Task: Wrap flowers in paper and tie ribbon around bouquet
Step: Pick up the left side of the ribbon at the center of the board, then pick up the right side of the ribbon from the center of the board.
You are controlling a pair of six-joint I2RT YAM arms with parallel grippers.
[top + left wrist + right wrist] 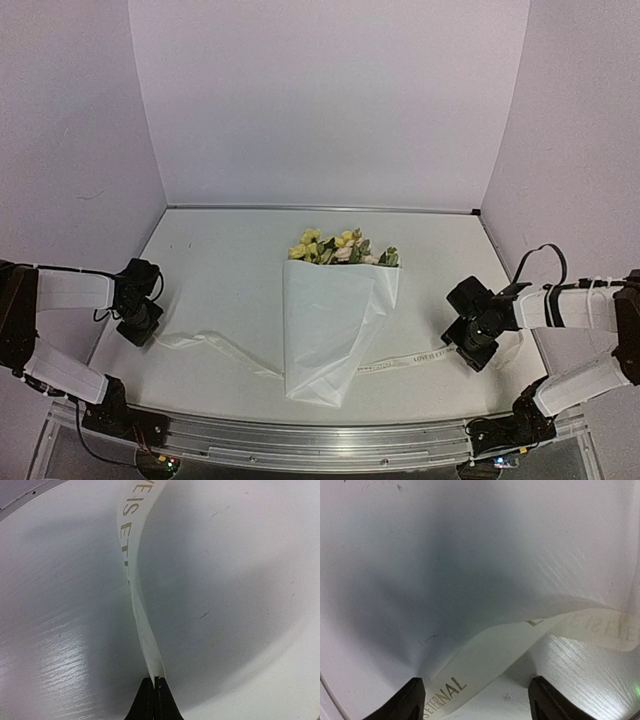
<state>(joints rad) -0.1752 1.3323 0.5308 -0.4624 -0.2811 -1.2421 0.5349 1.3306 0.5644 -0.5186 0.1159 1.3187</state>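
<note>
The left gripper (154, 680) is fully closed, pinching the ribbon (133, 580); the right gripper (475, 681) stands open with the ribbon lying between its fingers.

- Top view, lower right of centre: the ribbon (425, 356) carries small dark print, "LOVE IS ET…"; the rest is too small to read.
- Left wrist view, upper middle: the same strip shows "VE IS ET" in pale gold letters running down its length, blurring lower down.
- Right wrist view, bottom left: "TERNAL", with the last three letters darkest. At the right edge, reversed letters show through but cannot be read.
</note>
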